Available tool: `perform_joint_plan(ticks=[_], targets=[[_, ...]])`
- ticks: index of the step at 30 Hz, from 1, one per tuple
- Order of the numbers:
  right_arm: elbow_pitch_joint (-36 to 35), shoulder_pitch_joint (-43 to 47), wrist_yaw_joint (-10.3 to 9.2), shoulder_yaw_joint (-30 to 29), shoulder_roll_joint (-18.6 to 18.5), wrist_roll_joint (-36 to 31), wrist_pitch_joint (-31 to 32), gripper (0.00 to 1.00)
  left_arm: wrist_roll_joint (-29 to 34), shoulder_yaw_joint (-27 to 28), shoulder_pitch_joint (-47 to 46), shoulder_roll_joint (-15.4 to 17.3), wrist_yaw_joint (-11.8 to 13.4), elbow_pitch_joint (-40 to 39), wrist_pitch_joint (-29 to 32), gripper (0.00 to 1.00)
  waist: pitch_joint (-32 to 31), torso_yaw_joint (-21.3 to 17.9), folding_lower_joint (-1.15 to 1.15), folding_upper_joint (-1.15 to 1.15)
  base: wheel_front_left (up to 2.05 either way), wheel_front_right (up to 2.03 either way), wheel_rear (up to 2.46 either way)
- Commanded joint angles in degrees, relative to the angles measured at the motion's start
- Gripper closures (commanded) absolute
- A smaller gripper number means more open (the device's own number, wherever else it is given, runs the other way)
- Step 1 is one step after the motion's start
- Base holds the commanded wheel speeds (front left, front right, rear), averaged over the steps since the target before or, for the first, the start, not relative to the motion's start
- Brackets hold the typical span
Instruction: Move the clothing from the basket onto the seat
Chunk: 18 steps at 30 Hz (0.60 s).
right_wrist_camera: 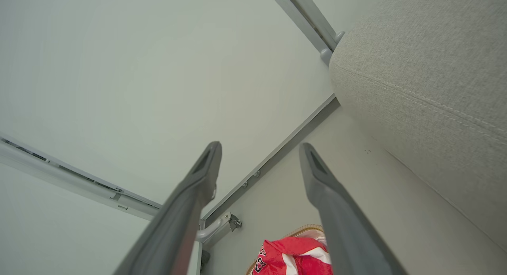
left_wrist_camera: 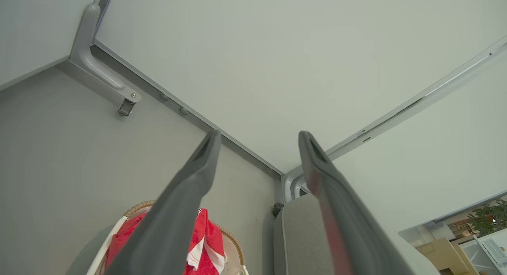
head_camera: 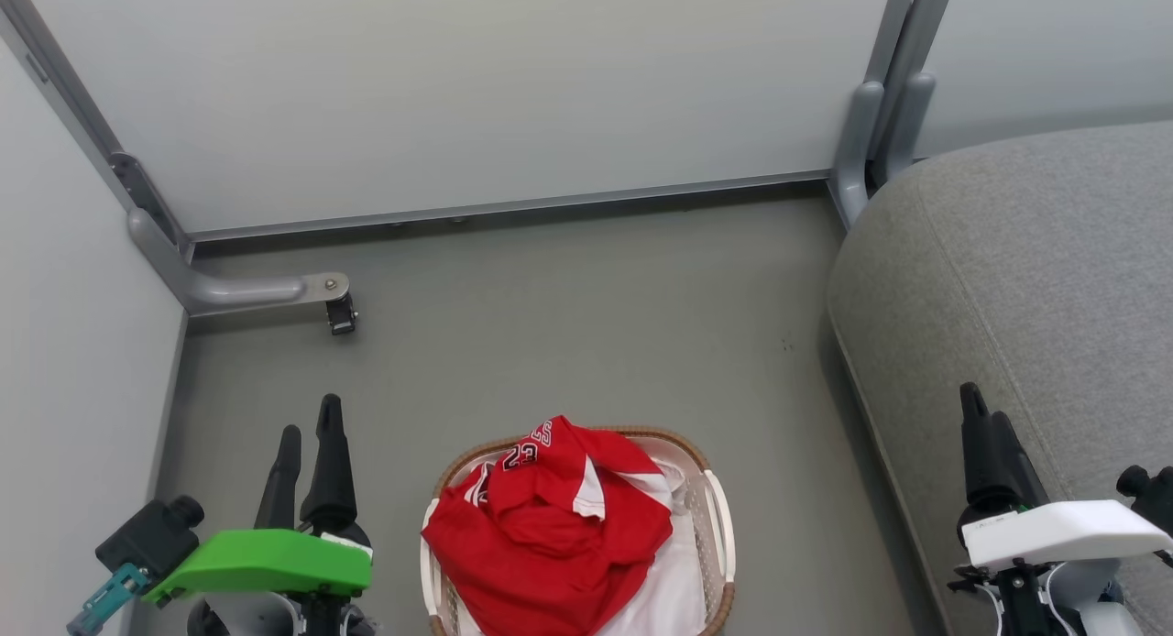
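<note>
Clothing (head_camera: 550, 517) is lying in the basket (head_camera: 724, 517) near you, left of the seat (head_camera: 1026, 279); your left gripper (head_camera: 310, 416) and right gripper (head_camera: 982, 407) are flanking it, gaping wide, empty; a partition foot (head_camera: 266, 292) is sitting far left.

The left gripper (head_camera: 310, 416) points forward, away from its wrist. Its two long dark fingers (head_camera: 330, 471) are spread wide apart with nothing between them. Just behind the fingers sits a green wrist cover (head_camera: 266, 563), and a black camera block (head_camera: 151, 535) juts from that cover's outer side. The right gripper (head_camera: 982, 405) is posed the same way, pointing forward with its fingers parted and empty; its own wrist view shows a broad gap between the tips. A white wrist cover (head_camera: 1063, 531) sits behind its fingers.
</note>
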Motion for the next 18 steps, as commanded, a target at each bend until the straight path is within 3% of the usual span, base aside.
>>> perform_joint_plan(ticks=[1,8,18], targets=[[-0.9,0.1,0.03,0.1,-0.3,-1.2,-0.5,0.0,1.1,-0.1,0.1,0.4,0.2,-0.7,-0.3,0.0,0.0,0.0,0.0,0.0,0.0,0.0,0.0],[-0.8,0.4,0.03,1.0,-0.4,-6.3,-1.4,0.0,8.9,-1.6,0.4,0.4,0.4,0.3,-1.3,0.0,0.0,0.1,0.0,0.0,0.0,0.0,0.0],[0.1,1.1,0.03,2.0,-0.4,-14.2,-2.9,0.0,14.6,-2.9,1.4,0.4,2.3,0.7,-2.8,0.0,0.0,0.2,0.0,0.0,0.0,0.0,0.0]])
